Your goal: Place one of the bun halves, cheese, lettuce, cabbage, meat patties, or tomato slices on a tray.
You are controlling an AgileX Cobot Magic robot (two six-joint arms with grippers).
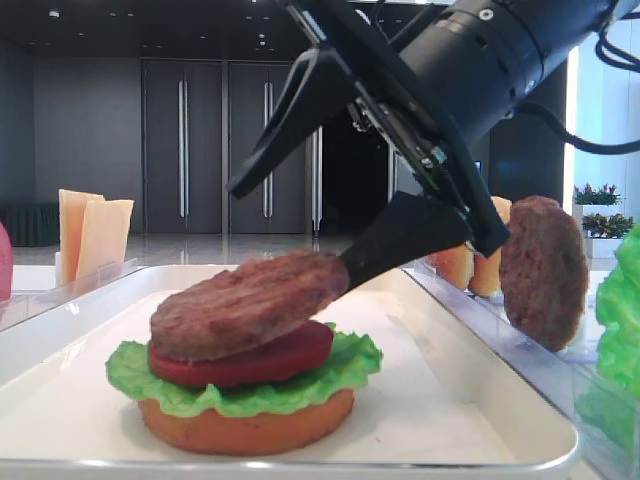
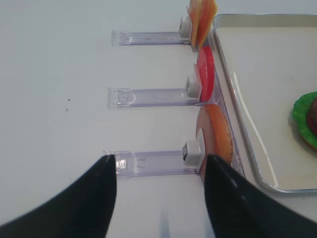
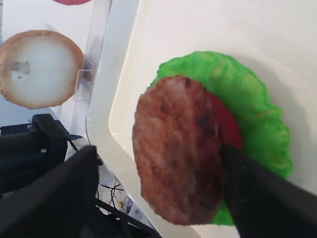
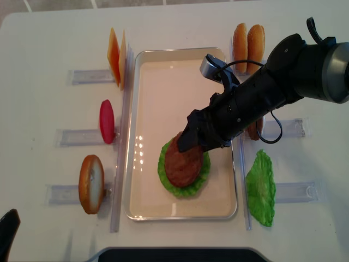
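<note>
Right gripper [image 1: 300, 230] jaws wide; patty [image 1: 247, 302] tilted on tomato [image 1: 250, 362], lower finger [image 1: 400, 238] seemingly touching its right edge.

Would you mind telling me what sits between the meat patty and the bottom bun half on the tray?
In the high exterior view, a tomato slice lies directly under the meat patty, and a lettuce leaf lies under that, on the bun half.

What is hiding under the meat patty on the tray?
Under the patty is a tomato slice, then lettuce, then a bun half resting on the tray. The patty tilts, covering most of the tomato's top.
</note>
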